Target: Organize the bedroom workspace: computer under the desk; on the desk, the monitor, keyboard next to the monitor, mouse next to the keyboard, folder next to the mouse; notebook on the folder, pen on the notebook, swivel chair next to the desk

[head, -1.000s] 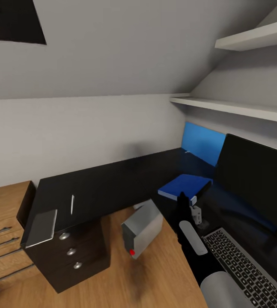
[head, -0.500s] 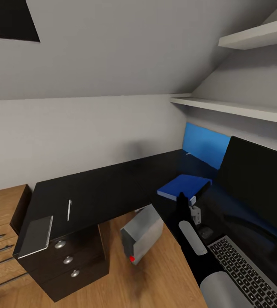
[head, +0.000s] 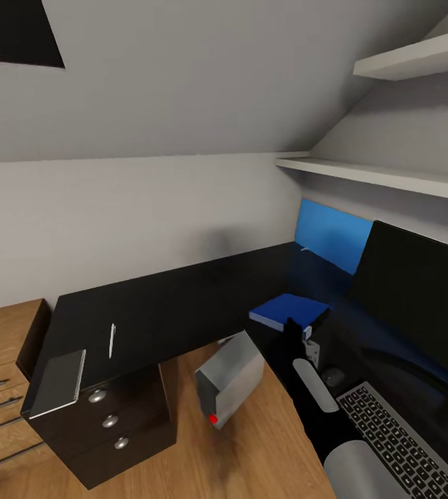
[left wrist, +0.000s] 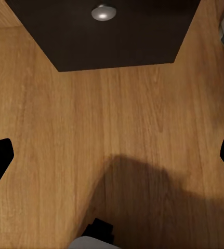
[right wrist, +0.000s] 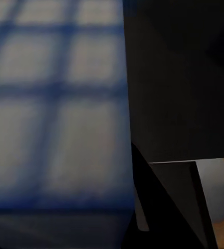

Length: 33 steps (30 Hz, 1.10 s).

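Note:
The glossy black desk (head: 175, 305) carries the dark-grey notebook (head: 57, 382) at its left end, with the white pen (head: 111, 340) beside it. The blue folder (head: 287, 312) sits low over the desk corner, and my right gripper (head: 293, 327) is shut on its near edge. In the right wrist view the folder (right wrist: 54, 104) is a blurred blue-white surface close to one dark finger (right wrist: 143, 207). The mouse (head: 332, 377), keyboard (head: 404, 443) and monitor (head: 417, 298) are on the desk at the right. The grey computer (head: 232, 380) leans on the floor by the desk's edge. My left gripper (left wrist: 112, 155) is open above the floor.
A dark drawer unit (head: 109, 419) with round knobs (left wrist: 103, 11) stands under the desk's left end. A wooden drawer chest (head: 2, 367) is left of it. White shelves (head: 390, 177) hang above the monitor. A blue patch (head: 331, 235) shows on the wall. Wood floor (head: 251, 450) lies below.
The camera shifted early on, then held still. My right gripper has since moved the folder a little left and nearer me. Notebook, pen and computer stay put.

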Available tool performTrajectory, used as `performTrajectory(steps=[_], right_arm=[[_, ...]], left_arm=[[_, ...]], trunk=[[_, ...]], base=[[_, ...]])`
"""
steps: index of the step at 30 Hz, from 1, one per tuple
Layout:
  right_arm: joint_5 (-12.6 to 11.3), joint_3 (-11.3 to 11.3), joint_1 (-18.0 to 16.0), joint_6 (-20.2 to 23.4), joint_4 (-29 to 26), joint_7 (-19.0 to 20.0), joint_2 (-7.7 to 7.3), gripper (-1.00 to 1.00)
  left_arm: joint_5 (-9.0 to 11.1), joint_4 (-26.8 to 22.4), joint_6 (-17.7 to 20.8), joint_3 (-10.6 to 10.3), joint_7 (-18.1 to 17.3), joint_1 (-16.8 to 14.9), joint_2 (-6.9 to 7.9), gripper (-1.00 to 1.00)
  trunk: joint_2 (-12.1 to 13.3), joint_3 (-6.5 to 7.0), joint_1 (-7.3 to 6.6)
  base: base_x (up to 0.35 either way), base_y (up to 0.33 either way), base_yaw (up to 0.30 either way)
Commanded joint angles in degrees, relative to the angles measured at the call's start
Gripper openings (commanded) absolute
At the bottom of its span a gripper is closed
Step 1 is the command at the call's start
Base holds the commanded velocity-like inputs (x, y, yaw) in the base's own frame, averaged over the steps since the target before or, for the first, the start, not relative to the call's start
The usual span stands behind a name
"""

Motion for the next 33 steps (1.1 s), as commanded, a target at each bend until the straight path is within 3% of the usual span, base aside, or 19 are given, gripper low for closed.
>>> performTrajectory(steps=[1,33], right_arm=[[-0.39,0.15,-0.04,-0.37,-0.07,-0.17,-0.02,-1.0],[-0.62,0.05,-0.04,-0.49,-0.09,0.09,0.27,-1.0]], left_arm=[[0.56,0.01,-0.28,-0.48,0.39,-0.04,0.05,1.0],[0.47,0.01,-0.28,-0.4,0.63,-0.04,0.14,1.0]], trunk=[[-0.05,-0.07,0.0],[-0.05,-0.07,0.0]], base=[[0.0,0.0,0.0],[0.0,0.0,0.0]])
